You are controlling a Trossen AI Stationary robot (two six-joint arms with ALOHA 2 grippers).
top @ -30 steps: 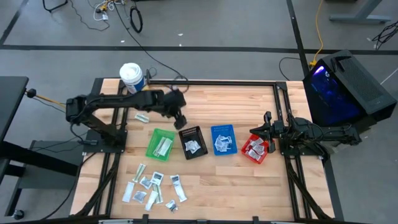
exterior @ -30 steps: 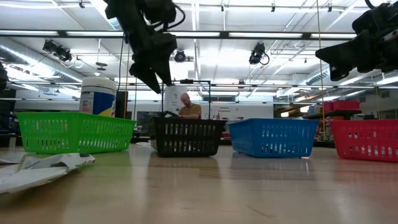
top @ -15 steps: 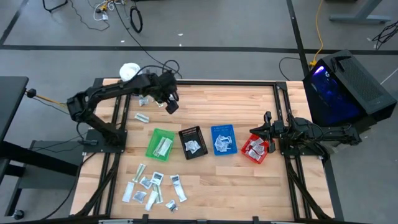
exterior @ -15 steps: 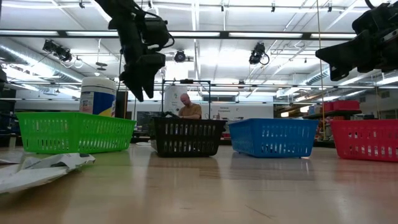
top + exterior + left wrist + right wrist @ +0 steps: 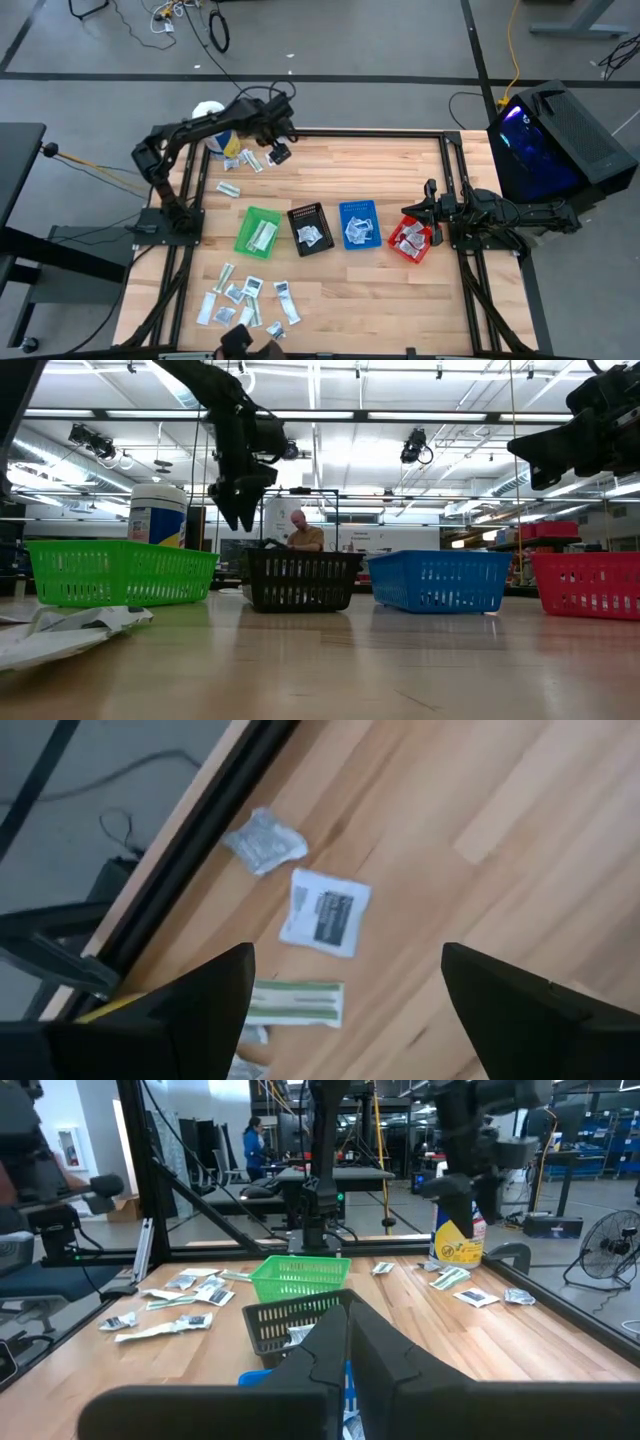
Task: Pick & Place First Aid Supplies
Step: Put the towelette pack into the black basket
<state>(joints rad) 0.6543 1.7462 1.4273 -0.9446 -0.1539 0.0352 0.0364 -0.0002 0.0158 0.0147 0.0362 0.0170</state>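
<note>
Jaws of the left gripper (image 5: 279,153) gape wide above loose sachets (image 5: 322,912); the right gripper (image 5: 412,209) stays clamped empty.

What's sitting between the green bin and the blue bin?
The black bin, holding a few sachets, sits between the green bin and the blue bin; the high view shows it.

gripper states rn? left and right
Left gripper: open, empty, above the packets at the table's far edge.
Right gripper: closed, holding nothing visible, parked over the red bin.
</note>
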